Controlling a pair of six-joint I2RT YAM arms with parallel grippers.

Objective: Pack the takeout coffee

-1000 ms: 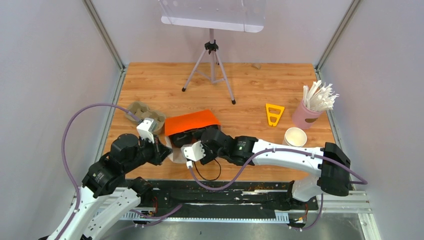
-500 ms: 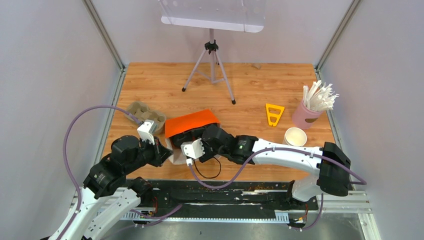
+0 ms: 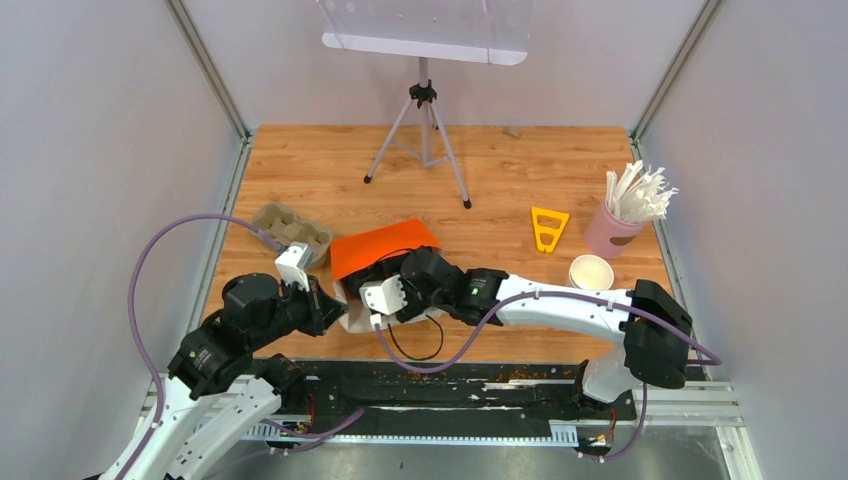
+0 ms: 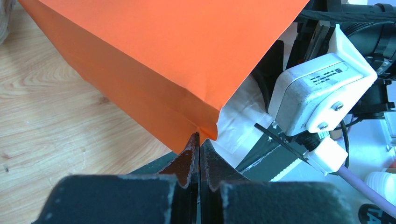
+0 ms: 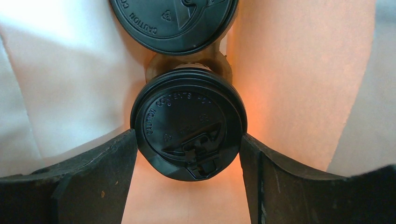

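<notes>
Orange paper bag [image 3: 383, 247] stands upright on the wooden bench [image 3: 500, 170], close to the front edge, with its mouth open at the top. The left gripper [image 4: 199, 140] is clenched on a corner of the bag's mouth, and its 2 fingers are pressed together with the paper edge pinched at their tips. The right gripper [image 5: 188, 137] reaches into the bag's mouth and is grasping a lidded cup [image 5: 187, 116], with 1 jaw against each side of its round black lid. A 2nd lidded cup [image 5: 175, 21] sits deeper in the bag, just beyond the 1st, and the 2 lids are almost touching. Inside the bag, the wall glows orange on the right and white on the left.

Out on the bench, a brown pulp tray [image 3: 291, 224] sits just left of the bag. A yellow triangular piece [image 3: 549, 228], an open white cup [image 3: 590, 272] and a pink cup of straws [image 3: 612, 230] stand well to the right. A tripod [image 3: 422, 130] stands near the back.
</notes>
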